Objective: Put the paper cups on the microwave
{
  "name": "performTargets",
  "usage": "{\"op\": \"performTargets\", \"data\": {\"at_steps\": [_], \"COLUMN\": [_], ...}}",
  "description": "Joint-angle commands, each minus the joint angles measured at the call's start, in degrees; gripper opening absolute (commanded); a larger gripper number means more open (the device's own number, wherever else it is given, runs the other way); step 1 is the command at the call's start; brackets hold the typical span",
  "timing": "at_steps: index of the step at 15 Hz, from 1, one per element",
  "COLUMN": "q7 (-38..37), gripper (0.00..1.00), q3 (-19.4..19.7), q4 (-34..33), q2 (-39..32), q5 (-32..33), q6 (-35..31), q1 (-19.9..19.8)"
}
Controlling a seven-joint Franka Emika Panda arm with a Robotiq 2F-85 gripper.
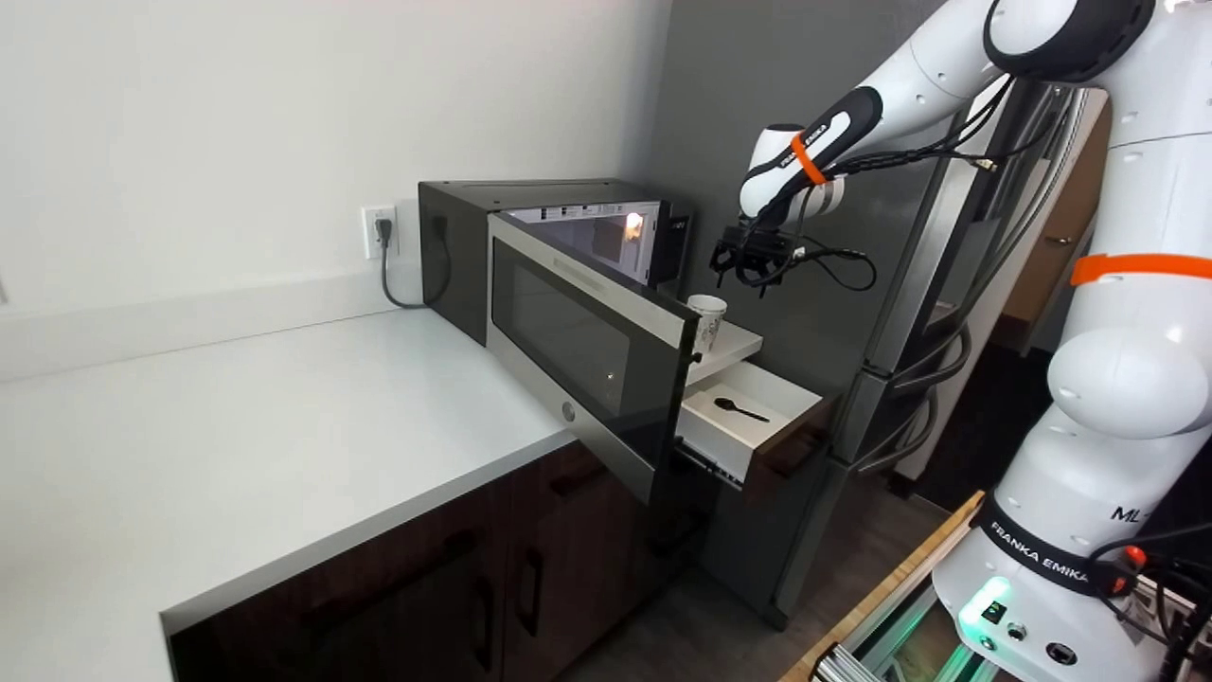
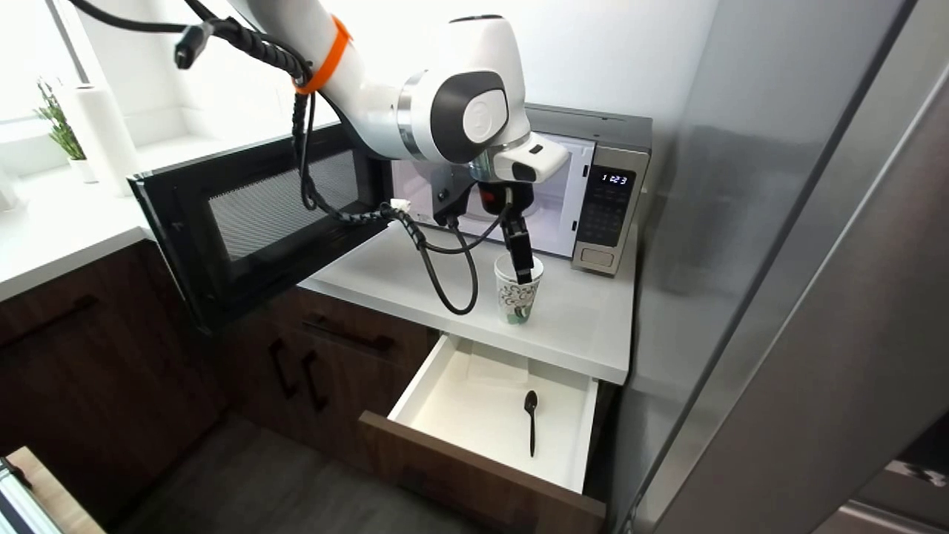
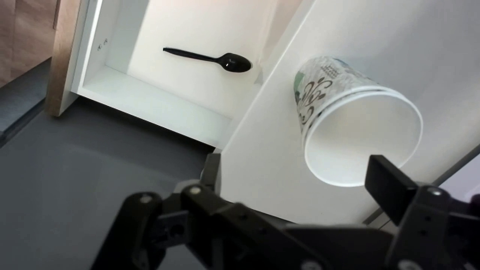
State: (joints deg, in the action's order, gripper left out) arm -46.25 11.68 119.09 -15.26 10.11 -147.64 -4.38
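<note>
In an exterior view, the microwave [image 1: 454, 265] stands left of the pincer [image 1: 741, 284], its door [image 1: 568, 332] swung wide. Below the pincer and slightly left, the paper cups [image 1: 708, 327] stand upright on the counter [image 1: 734, 343] (the wrist view shows a doubled rim [image 3: 352, 96] — how many are nested is hard to tell). The pincer hangs above — its fingers [image 3: 388, 183] spread apart. Beneath it, a pulled-out drawer [image 1: 717, 449] holds a black spoon [image 1: 731, 406]; right of the pincer rises the refrigerator [image 1: 833, 322].

"FRANKA EMIKA", "ML" on arm base [image 1: 1056, 578]; "EMIKA" on forearm [image 1: 857, 116]; microwave display [image 2: 614, 179] ending "23".
</note>
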Motion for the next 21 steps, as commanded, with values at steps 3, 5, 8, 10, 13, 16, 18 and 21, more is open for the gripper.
{"op": "performTargets", "data": {"at_steps": [3, 5, 8, 10, 13, 16, 18, 21], "q7": [-0.5, -0.6, -0.2, 0.3, 0.4, 0.5, 0.5, 0.8], "gripper": [0.68, 0.69, 0.60, 0.57, 0.39, 0.29, 0.30, 0.01], "q3": [0.8, 1.0, 1.0, 0.7, 0.7, 0.7, 0.7, 0.6], "q4": [-4.0, -4.6, -5.5, -6.1, -7.2, -8.2, -8.7, -9.0], "q2": [-4.7, -5.6, -6.9, -7.7, -8.6, -9.5, -10.2, -10.5], "q5": [-4.1, -5.1, -7.1, -9.2, -10.8, -12.0, -12.5, -13.2], "q6": [1.8, 2.1, 2.2, 1.7, 2.1, 2.7, 3.0, 3.3], "q1": [0.3, 0.4, 0.3, -0.1, -0.2, -0.3, -0.4, -0.5]}}
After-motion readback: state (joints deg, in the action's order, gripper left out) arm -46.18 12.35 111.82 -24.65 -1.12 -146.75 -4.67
